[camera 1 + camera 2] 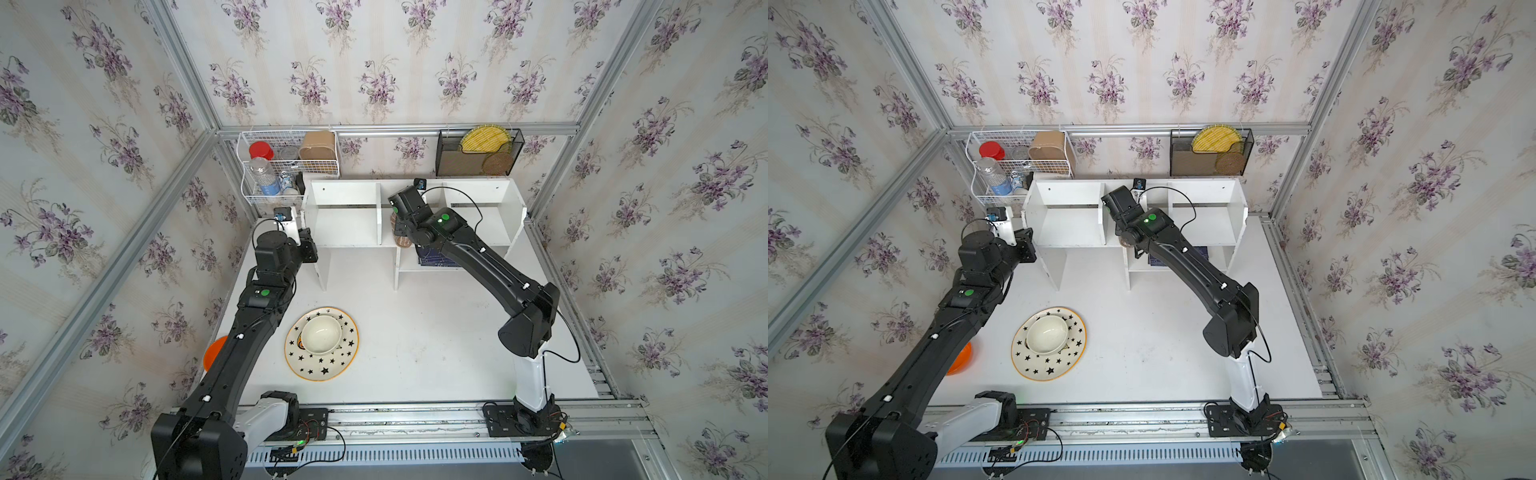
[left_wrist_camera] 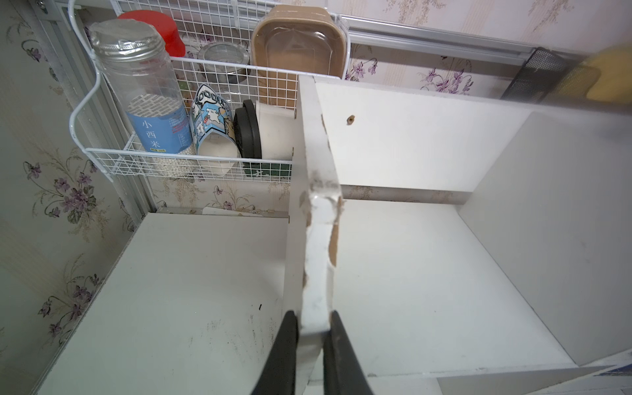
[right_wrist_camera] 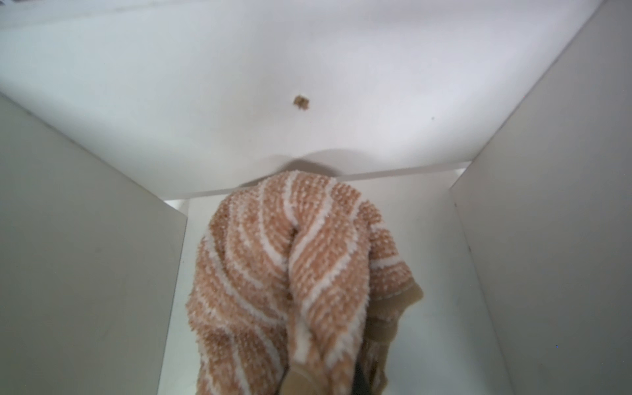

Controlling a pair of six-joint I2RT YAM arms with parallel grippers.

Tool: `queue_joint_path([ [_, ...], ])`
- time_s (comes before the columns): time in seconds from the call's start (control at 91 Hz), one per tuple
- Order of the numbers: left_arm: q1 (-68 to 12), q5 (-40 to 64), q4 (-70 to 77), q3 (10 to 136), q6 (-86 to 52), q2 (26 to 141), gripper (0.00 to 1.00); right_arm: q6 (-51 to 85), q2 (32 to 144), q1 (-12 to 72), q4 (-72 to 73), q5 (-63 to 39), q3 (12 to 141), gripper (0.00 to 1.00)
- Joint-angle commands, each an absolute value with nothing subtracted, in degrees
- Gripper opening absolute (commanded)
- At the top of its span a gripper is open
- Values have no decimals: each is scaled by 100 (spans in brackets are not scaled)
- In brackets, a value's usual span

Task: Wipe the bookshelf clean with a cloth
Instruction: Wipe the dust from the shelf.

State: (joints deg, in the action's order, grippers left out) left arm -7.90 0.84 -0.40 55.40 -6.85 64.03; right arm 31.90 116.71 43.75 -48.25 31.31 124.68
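Bunched, pale-striped tan-pink cloth sits inside white bookshelf.

**Bookshelf**: white-coated board, matt and smooth. Its side panel's edge is chipped, baring a rough brown fibre core.
**Cloth**: soft looped pile, tan-pink with pale fleecy stripes, hemmed with a flat woven band.
**Basket**: white-coated metal wire, slightly glossy.
**Bottle**: clear plastic, ribbed silvery cap, paper label.
**Rack**: black metal mesh, matt.
**Plate** and **bowl**: glazed ceramic, glossy.
**Surface**: white, matt, faintly scuffed.
**Frame rail**: bare brushed metal.
**Walls**: printed paper, matt.
**Left gripper**: jaws black, matt, smooth.
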Motion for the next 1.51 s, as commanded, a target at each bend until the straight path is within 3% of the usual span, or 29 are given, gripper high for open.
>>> queue_joint_path([
  [0.0, -791, 313, -97, 5537, -965, 6398, 0, 3208, 11679, 4572, -4832, 2957, 12334, 0],
  [0.473, -791, 340, -87, 5529, -967, 6382, 0, 3676, 10887, 4314, -5030, 3665, 11235, 0],
  [0.769, -791, 350, -79, 5529, -967, 6398, 0, 3171, 11033, 4464, -4143, 2718, 11238, 0],
  [0.978, -791, 338, -88, 5528, -962, 6396, 0, 3118, 11032, 4636, -4248, 2755, 11354, 0],
  [1.22, -791, 355, -78, 5528, -967, 6406, 0, 3533, 10681, 4609, -4924, 3574, 11063, 0],
  [1.495, -791, 350, -86, 5528, -958, 6372, 0, 3913, 11191, 4340, -5558, 4020, 11763, 0],
])
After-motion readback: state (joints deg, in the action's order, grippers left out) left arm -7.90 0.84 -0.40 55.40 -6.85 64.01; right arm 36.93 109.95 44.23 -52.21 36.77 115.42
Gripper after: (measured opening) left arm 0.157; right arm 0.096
